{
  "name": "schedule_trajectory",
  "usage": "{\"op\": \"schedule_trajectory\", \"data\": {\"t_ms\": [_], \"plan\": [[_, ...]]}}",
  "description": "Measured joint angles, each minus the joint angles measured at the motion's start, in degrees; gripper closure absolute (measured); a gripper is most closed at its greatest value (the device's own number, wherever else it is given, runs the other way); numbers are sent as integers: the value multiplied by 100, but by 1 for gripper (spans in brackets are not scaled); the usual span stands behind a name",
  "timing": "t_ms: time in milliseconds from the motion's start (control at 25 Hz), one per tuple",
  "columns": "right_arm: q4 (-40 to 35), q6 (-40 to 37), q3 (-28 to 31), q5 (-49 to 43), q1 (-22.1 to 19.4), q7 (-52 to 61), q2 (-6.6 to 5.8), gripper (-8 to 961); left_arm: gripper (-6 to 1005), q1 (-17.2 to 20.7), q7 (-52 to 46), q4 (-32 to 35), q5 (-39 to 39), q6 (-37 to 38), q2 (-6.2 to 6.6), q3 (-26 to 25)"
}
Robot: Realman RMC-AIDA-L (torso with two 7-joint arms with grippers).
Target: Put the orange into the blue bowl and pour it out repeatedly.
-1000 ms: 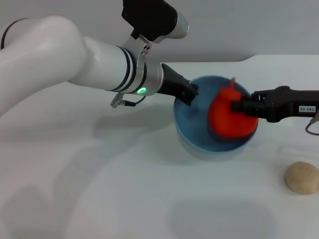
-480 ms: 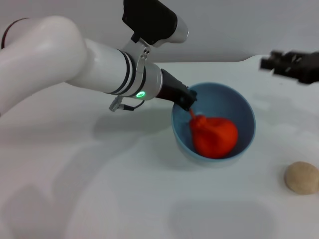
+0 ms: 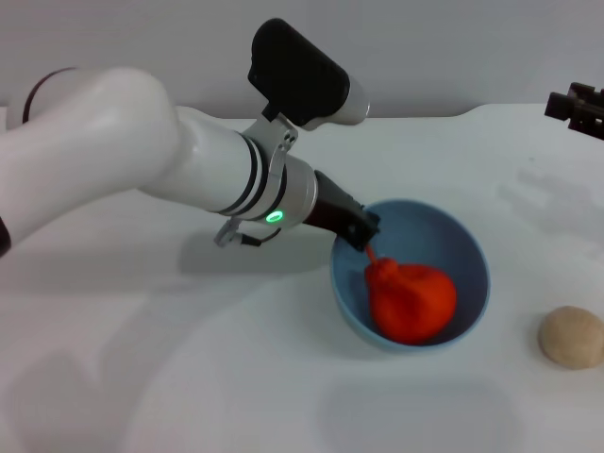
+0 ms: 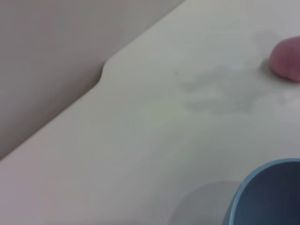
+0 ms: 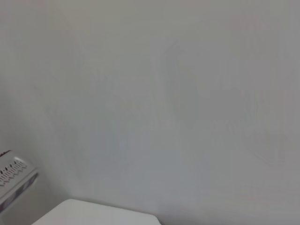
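Three cameras: one on the head, one on each wrist.
The head camera looks forward and down from above on the white bench (image 3: pixel 189 377) and takes in the whole blue bowl (image 3: pixel 472 274). The left wrist camera sits low and very near the bench (image 4: pixel 140 122); it shares with the head view the blue bowl's rim (image 4: pixel 262 197) and the beige ball (image 4: pixel 287 60) (image 3: pixel 570 337). The right wrist camera faces mostly a plain wall (image 5: pixel 164 93).
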Motion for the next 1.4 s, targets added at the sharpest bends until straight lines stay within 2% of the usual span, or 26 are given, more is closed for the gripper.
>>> {"op": "schedule_trajectory", "data": {"t_ms": [680, 880, 1080, 1200, 1240, 1320, 1360, 1400], "plan": [[258, 130, -38, -14, -20, -131, -2, 465, 1000, 145, -5, -62, -27, -69, 6, 196], [331, 153, -16, -18, -33, -189, -3, 462, 951, 232, -10, 130, -31, -96, 28, 170], [386, 198, -32, -35, -63, -350, -14, 460, 742, 433, 32, 662, 5, -146, 59, 134], [416, 293, 13, -3, -101, -537, -5, 459, 504, 575, 68, 1002, 15, -262, 80, -26], [432, 331, 25, 13, -109, -594, -5, 459, 462, 618, 85, 1064, 17, -343, 81, -74], [624, 518, 158, 75, -108, -982, 0, 458, 379, 878, 236, 1264, 17, -1147, 80, -183], [624, 518, 158, 75, -108, -982, 0, 433, 337, 878, 236, 1264, 17, -1147, 80, -183], [730, 610, 210, 110, -102, -1130, 5, 408, 295, 972, 296, 1283, 18, -1504, 80, -179]]}}
